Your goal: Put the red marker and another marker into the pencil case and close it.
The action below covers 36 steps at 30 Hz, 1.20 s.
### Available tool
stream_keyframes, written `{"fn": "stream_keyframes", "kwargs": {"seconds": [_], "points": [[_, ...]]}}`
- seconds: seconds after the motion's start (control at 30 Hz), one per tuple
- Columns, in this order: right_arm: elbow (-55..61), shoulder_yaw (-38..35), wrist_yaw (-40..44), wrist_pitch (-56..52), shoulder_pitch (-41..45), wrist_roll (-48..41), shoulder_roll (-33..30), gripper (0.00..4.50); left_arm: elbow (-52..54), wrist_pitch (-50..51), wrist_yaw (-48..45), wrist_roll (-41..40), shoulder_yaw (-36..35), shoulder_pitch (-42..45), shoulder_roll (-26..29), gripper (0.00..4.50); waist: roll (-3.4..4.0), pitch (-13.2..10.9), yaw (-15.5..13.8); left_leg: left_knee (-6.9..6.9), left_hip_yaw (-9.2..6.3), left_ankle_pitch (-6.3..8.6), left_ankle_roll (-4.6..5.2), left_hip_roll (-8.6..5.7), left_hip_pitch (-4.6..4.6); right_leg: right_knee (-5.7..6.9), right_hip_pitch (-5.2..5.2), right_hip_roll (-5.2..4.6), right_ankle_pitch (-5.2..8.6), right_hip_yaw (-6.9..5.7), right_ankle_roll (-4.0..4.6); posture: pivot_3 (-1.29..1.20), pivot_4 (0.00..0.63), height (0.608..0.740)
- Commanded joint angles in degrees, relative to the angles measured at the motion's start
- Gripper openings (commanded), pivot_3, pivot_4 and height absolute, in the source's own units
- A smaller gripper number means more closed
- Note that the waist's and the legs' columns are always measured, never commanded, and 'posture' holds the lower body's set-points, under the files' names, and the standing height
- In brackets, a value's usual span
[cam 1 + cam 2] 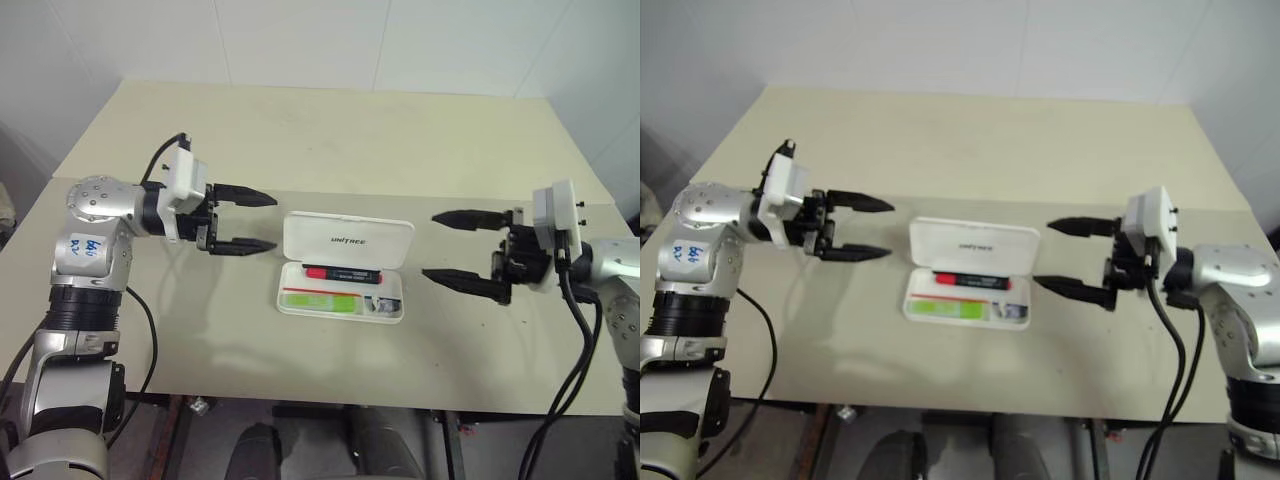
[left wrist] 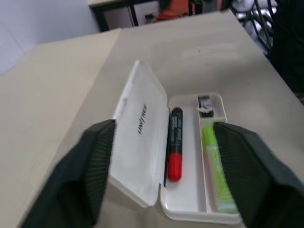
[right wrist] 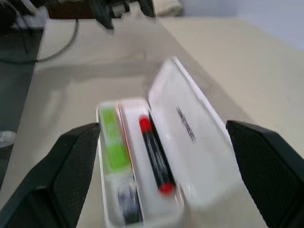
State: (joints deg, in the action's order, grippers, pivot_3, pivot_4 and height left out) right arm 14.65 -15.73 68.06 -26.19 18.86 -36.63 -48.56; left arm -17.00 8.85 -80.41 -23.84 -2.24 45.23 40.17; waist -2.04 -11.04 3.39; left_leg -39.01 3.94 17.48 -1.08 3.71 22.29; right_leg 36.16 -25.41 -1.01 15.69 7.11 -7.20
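Observation:
The white pencil case (image 1: pixel 348 240) lies open at the middle of the table, its lid tilted up at the back. Inside, the red marker (image 1: pixel 343 273) rests in the rear channel and the light-green marker (image 1: pixel 320 301) in the front one. My left gripper (image 1: pixel 272 222) hovers just left of the case, pointing at it, open with nothing between its fingers. My right gripper (image 1: pixel 430 245) hangs a little to the right of the case, open and empty too. The left wrist view looks along the case at the red marker (image 2: pixel 175 142) and the green marker (image 2: pixel 216 164).
A small dark item (image 1: pixel 383 307) sits in the case's right end compartment. The beige table (image 1: pixel 300 140) stretches back to a white wall. Its front edge runs well in front of the case. A black cable (image 1: pixel 575 330) hangs from my right wrist.

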Motion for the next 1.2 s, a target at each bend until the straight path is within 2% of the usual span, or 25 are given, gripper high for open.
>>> {"fn": "stream_keyframes", "kwargs": {"seconds": [0.03,0.2,0.23,0.53,0.67,0.77,0.97,1.2], "points": [[2.8,-2.7,-1.6,1.8,-0.1,-0.6,-0.7,4.5,-2.1,-0.2,-0.7,-1.3,-1.7,2.1,0.0,1.98,0.0,0.0,0.0,0.0,-0.01,0.0,0.0,0.0,-0.01,0.02,0.0,0.02,-0.01,0.0,0.02,0.0,0.15,0.74],[3.2,-2.8,-3.4,2.9,-0.5,-0.1,-0.5,4.5,-6.8,-1.0,-1.8,0.6,-0.3,4.5,-0.1,0.24,0.0,0.0,-0.2,0.0,-0.05,0.0,0.0,0.01,-0.02,0.04,0.0,0.06,-0.01,0.01,0.04,0.0,0.15,0.74],[3.2,-2.7,-3.7,2.9,-0.4,-0.1,-0.5,4.5,-8.5,-1.6,-1.4,1.2,0.0,5.5,-0.7,0.03,0.0,0.0,-0.2,0.0,-0.05,0.0,0.0,0.01,-0.01,0.03,0.0,0.06,-0.01,0.01,0.04,0.0,0.15,0.74],[2.4,-1.2,-4.5,3.9,0.6,0.5,-0.5,4.5,-28.0,-13.3,10.0,11.7,2.4,16.2,-7.8,0.03,0.0,0.0,-0.5,-0.01,-0.05,0.0,0.0,0.0,0.06,-0.1,0.0,0.06,-0.04,0.0,-0.02,0.0,0.15,0.74],[4.8,-1.1,-6.5,1.5,0.4,-1.0,-0.1,4.5,-31.6,-16.2,9.4,18.0,7.8,16.2,-9.4,0.03,0.0,0.0,-0.4,0.05,-0.03,0.01,0.0,0.0,0.08,-0.18,-0.01,0.07,-0.05,0.06,-0.02,0.0,0.15,0.74],[5.4,-1.6,-7.1,0.9,0.3,-1.6,-0.3,4.5,-33.6,-17.3,8.4,18.8,8.3,16.2,-10.0,0.03,0.0,0.0,-0.3,0.07,-0.05,0.01,0.0,0.01,0.09,-0.18,-0.04,0.11,-0.04,0.07,-0.02,0.0,0.15,0.74],[6.2,-1.9,-8.4,0.0,0.3,-2.5,-0.3,4.5,-31.1,-17.6,0.5,15.9,7.9,14.5,-11.4,0.03,0.0,0.0,-0.4,0.04,-0.04,0.01,0.0,0.01,0.08,-0.16,-0.03,0.11,-0.05,0.11,-0.02,0.0,0.15,0.74],[6.4,-1.6,-8.9,0.3,-0.3,-2.6,-0.1,4.5,-20.0,-10.8,-7.0,11.6,8.5,10.5,-10.9,0.03,0.0,0.0,-0.4,0.05,-0.04,0.01,0.0,0.01,0.09,-0.16,-0.03,0.12,-0.05,0.12,-0.02,0.0,0.15,0.74]]}}
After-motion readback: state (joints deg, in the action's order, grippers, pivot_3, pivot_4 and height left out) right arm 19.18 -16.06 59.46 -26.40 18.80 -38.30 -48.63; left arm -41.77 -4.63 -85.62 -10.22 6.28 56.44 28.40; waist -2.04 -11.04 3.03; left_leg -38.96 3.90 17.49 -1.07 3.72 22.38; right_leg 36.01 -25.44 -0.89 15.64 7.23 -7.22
